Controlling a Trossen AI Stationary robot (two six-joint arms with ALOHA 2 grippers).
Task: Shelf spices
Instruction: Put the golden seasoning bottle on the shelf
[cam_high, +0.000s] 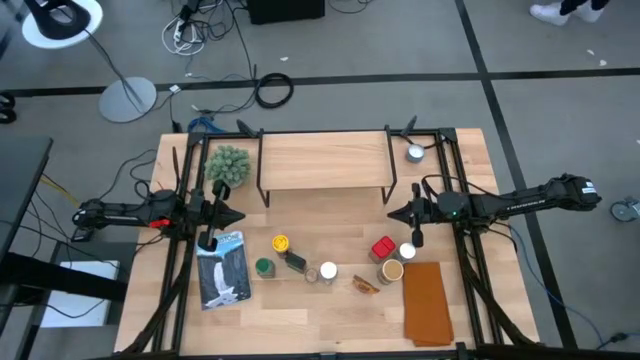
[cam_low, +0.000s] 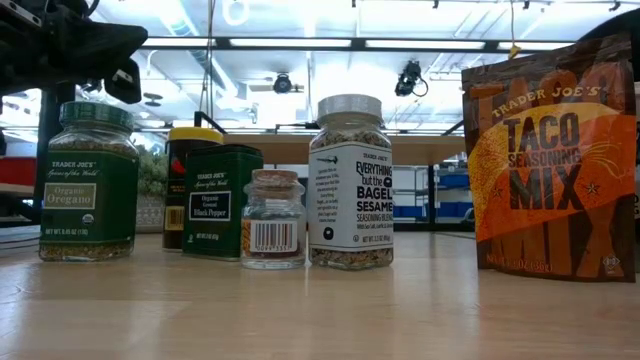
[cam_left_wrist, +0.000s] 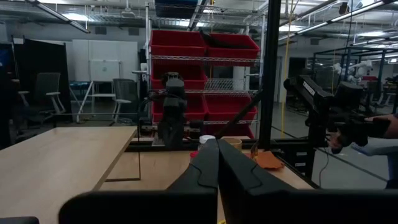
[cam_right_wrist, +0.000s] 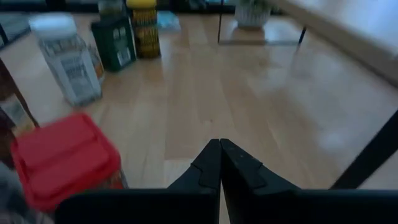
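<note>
The shelf (cam_high: 325, 160), a light wood plank on thin black legs, stands at the table's far middle with nothing on top. The spices stand on the table nearer the front: a yellow-lidded jar (cam_high: 281, 243), a green-lidded oregano jar (cam_low: 88, 185), a dark pepper tin (cam_low: 222, 203), a white-lidded bagel-seasoning jar (cam_low: 350, 185), a red tin (cam_right_wrist: 62, 158), a tan cylinder (cam_high: 392, 270) and a taco-seasoning bag. My left gripper (cam_high: 240, 215) is shut in the air left of the shelf's front. My right gripper (cam_high: 392, 212) is shut to its right, just above the red tin.
An orange sheet lies at the front right. A white and blue packet (cam_high: 222, 268) lies at the front left. A fuzzy green plant ball (cam_high: 228, 165) sits left of the shelf and a small silver cup (cam_high: 415, 153) right of it.
</note>
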